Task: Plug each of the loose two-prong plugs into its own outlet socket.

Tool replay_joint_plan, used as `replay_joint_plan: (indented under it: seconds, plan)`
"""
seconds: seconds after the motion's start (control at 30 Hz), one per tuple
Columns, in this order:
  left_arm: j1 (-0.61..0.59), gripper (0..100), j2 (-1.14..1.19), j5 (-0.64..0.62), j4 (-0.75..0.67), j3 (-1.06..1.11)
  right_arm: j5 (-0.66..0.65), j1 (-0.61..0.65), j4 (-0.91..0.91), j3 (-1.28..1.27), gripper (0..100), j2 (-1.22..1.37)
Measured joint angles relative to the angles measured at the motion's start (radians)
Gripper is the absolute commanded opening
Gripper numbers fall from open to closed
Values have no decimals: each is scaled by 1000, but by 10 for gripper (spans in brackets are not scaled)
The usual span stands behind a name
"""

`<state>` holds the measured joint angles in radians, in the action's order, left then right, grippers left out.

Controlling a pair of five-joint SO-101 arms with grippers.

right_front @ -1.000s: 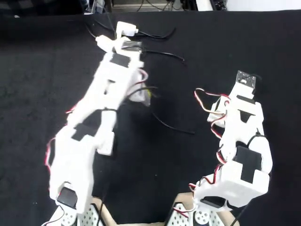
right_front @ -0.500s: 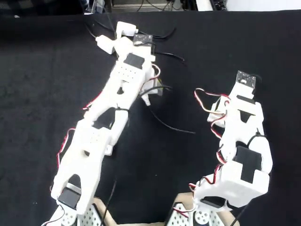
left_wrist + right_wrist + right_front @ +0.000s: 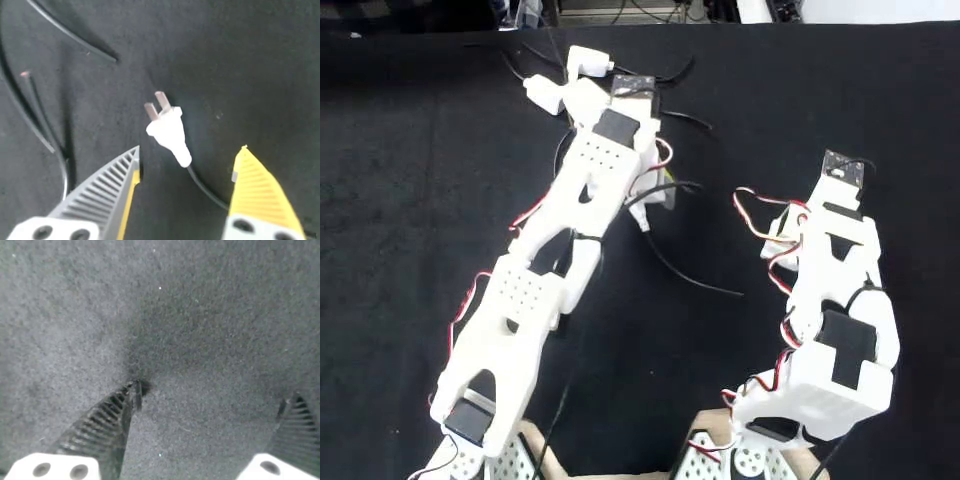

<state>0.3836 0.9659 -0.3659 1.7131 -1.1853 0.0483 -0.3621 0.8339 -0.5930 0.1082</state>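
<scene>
A white two-prong plug (image 3: 167, 131) lies flat on the black cloth, its black cord (image 3: 205, 192) trailing back toward the wrist. My left gripper (image 3: 190, 148) hovers open over it, with the grey finger (image 3: 107, 187) on one side and the yellow finger (image 3: 255, 185) on the other, neither touching it. In the high view the plug (image 3: 646, 222) peeks out beside the left arm (image 3: 605, 165) at the table's middle. Three white socket blocks (image 3: 588, 60) (image 3: 545, 93) sit at the far edge. My right gripper (image 3: 215, 392) is open over bare cloth.
Loose black cords (image 3: 675, 118) cross the cloth near the socket blocks, and more cords (image 3: 40, 115) lie beside the plug. The plug's cord (image 3: 695, 280) runs toward the right arm (image 3: 830, 260), which stands folded at the right.
The left arm has swung right and stretched farther out, and its gripper now sits over the plug. The plug's cord has shifted slightly right. The right arm has kept still.
</scene>
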Motion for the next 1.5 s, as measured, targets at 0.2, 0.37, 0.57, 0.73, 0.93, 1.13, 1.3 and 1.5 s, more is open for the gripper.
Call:
replay_joint_plan:
  seconds: [0.2, 0.37, 0.57, 0.73, 0.93, 1.13, 1.3, 1.5]
  plan:
    - [5, 293, 6, 0, 28, -21, 0, 0, 0, 0, 424, 0]
    - [11, 293, 80, 0, -8, -5, 0, 0, 0, 0, 424, 0]
    - [-2, 292, 155, -5, -40, -29, 0, 0, 0, 0, 424, 0]
    - [-2, 292, 206, -6, -49, -110, 0, 0, 0, 0, 424, 0]
    - [-2, 292, 261, -6, -49, -219, 0, 0, 0, 0, 424, 0]
    - [-2, 264, 308, -6, -49, -259, 0, 0, 0, 0, 424, 0]
    - [0, 125, 330, -6, -49, -279, 0, 0, 0, 0, 424, 0]
    - [6, 27, 330, -8, -58, -284, 0, 0, 0, 0, 424, 0]
